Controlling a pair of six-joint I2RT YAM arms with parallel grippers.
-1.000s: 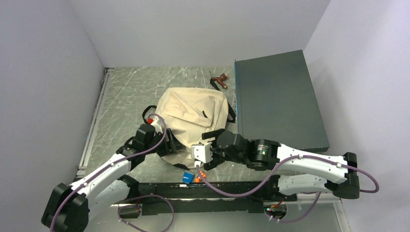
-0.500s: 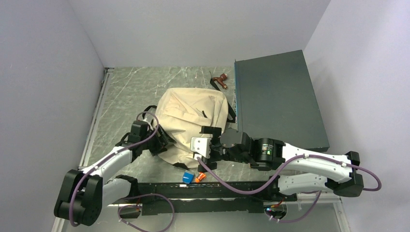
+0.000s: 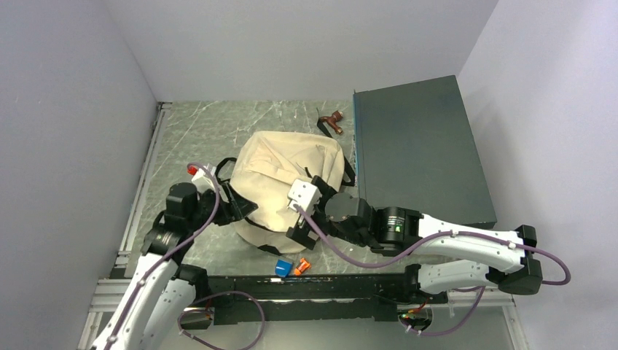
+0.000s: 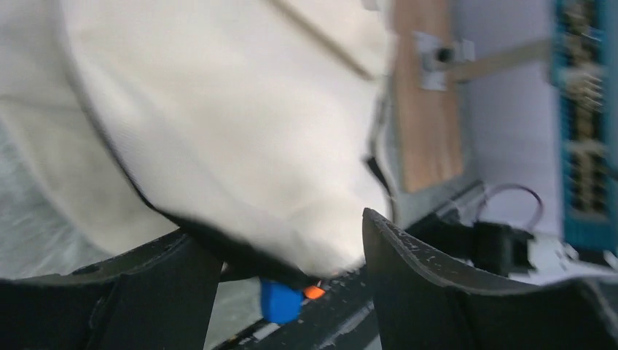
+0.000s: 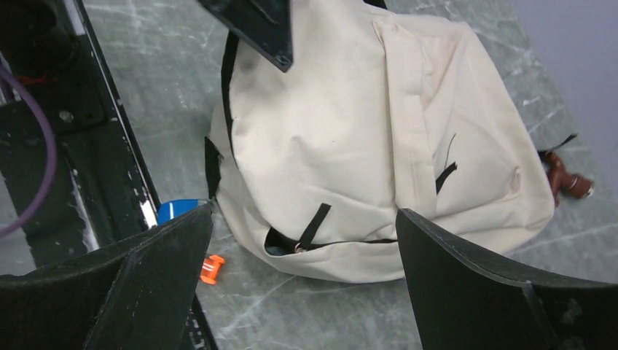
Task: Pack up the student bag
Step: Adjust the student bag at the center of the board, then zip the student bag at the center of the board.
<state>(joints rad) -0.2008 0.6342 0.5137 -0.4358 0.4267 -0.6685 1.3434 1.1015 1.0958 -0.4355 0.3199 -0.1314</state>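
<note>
The cream student bag (image 3: 284, 179) lies in the middle of the table, with its near end toward the arms. My left gripper (image 3: 232, 206) is at its left near edge. In the left wrist view the bag (image 4: 240, 124) fills the upper left and middle of the frame, and its black-piped edge sits between the spread jaws of the left gripper (image 4: 286, 227). My right gripper (image 3: 296, 214) is open and empty above the bag's near end. In the right wrist view the bag (image 5: 350, 131) shows a partly open zip slit (image 5: 291, 244) between the jaws of the right gripper (image 5: 303, 211).
A big dark teal flat box (image 3: 415, 146) stands at the right of the bag. A small blue item (image 3: 283, 267) and an orange clip (image 3: 302, 265) lie by the near rail. A brown strap end (image 3: 334, 120) lies at the back.
My left arm has drawn back to the left along the bag's edge. My right gripper has moved farther over the bag's near end and turned. The bag has barely shifted.
</note>
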